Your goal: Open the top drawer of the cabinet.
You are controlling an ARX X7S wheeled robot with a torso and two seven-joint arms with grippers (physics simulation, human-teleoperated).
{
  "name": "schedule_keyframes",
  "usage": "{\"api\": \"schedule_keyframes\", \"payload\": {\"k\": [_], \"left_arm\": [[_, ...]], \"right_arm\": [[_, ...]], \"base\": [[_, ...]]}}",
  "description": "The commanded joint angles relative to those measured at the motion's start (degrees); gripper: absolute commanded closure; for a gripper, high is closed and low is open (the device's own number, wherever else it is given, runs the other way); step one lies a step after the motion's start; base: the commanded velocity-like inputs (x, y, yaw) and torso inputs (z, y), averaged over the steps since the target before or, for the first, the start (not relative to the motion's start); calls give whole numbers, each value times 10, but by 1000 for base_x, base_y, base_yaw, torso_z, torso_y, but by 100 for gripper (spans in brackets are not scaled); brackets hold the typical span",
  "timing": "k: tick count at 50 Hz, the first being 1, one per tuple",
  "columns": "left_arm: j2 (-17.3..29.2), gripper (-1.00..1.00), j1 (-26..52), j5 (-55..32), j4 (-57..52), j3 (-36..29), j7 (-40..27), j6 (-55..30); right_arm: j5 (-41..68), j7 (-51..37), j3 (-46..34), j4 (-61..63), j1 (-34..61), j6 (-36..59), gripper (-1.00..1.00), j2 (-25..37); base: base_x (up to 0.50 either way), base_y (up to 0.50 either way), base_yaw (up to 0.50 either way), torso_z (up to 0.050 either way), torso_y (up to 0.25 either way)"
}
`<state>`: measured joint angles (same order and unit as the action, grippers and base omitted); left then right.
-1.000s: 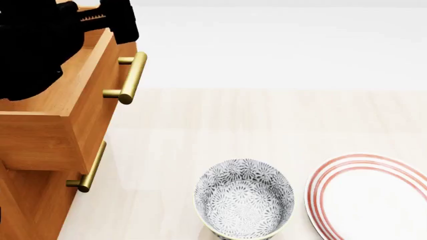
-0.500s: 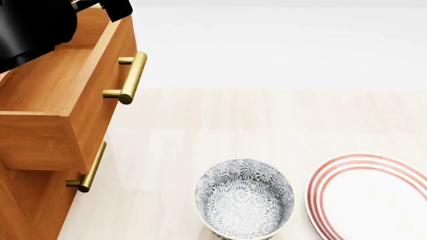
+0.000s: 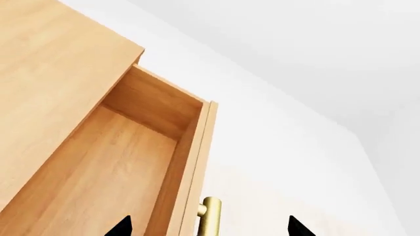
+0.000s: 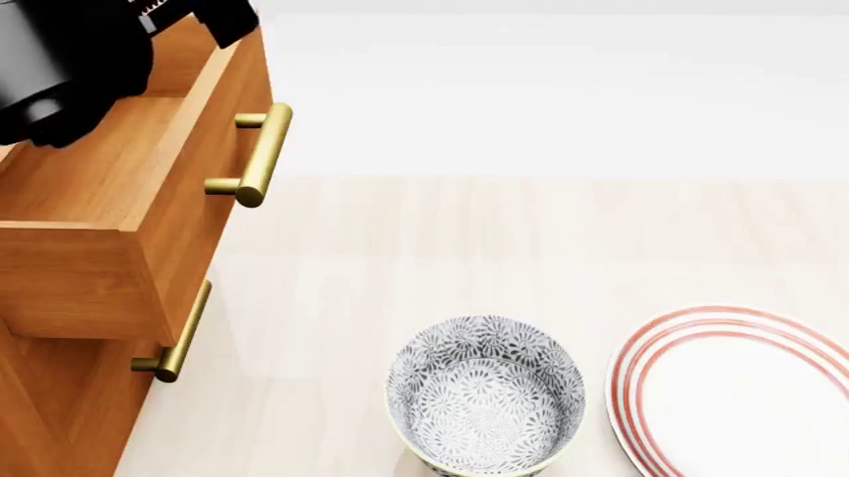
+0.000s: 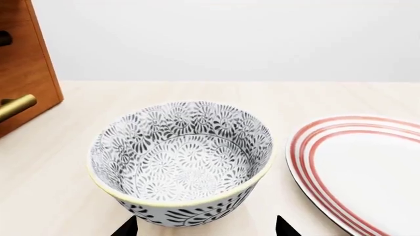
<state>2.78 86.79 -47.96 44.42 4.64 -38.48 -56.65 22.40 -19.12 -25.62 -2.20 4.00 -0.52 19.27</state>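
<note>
The top drawer [image 4: 133,169] of the orange-brown cabinet [image 4: 54,397] stands pulled out at the head view's left, its inside bare. Its brass bar handle [image 4: 253,154] is free. My left arm [image 4: 67,60] hangs black above the drawer's back part. In the left wrist view the top drawer [image 3: 111,172] shows open from above, with the handle [image 3: 210,216] low in view. My left gripper [image 3: 208,230] is open and empty, its fingertips [image 3: 121,227] wide apart and touching nothing. My right gripper [image 5: 204,228] is open and empty, close in front of a patterned bowl [image 5: 180,157].
A lower drawer with its own brass handle [image 4: 173,333] sits shut under the top one. The grey patterned bowl [image 4: 484,397] stands on the pale table, with a red-ringed white plate [image 4: 737,388] to its right. The cabinet's corner [image 5: 26,64] shows in the right wrist view.
My left arm has drawn back up and to the left, away from the drawer's front and handle. The drawer, bowl and plate have not moved.
</note>
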Motion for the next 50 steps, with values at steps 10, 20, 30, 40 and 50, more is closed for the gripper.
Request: {"api": "schedule_keyframes", "payload": {"k": [10, 20, 30, 40, 50], "left_arm": [[-6, -100, -3, -4, 36, -3, 3, 27], [-11, -100, -4, -31, 53, 8, -1, 23], [-10, -100, 6, -56, 84, 22, -5, 30], [-8, -100, 7, -72, 107, 29, -6, 38], [-14, -100, 7, -98, 110, 32, 5, 23]], "right_arm": [[-5, 10, 11, -5, 4, -3, -100, -10], [-4, 11, 9, -9, 5, -4, -100, -10], [-3, 12, 7, -13, 4, -8, -100, -10], [-2, 11, 5, -10, 3, -6, -100, -9], [0, 12, 4, -10, 4, -5, -100, -7]], "base": [[0, 0, 0, 0, 0], [0, 0, 0, 0, 0], [0, 0, 0, 0, 0], [0, 0, 0, 0, 0], [0, 0, 0, 0, 0]]}}
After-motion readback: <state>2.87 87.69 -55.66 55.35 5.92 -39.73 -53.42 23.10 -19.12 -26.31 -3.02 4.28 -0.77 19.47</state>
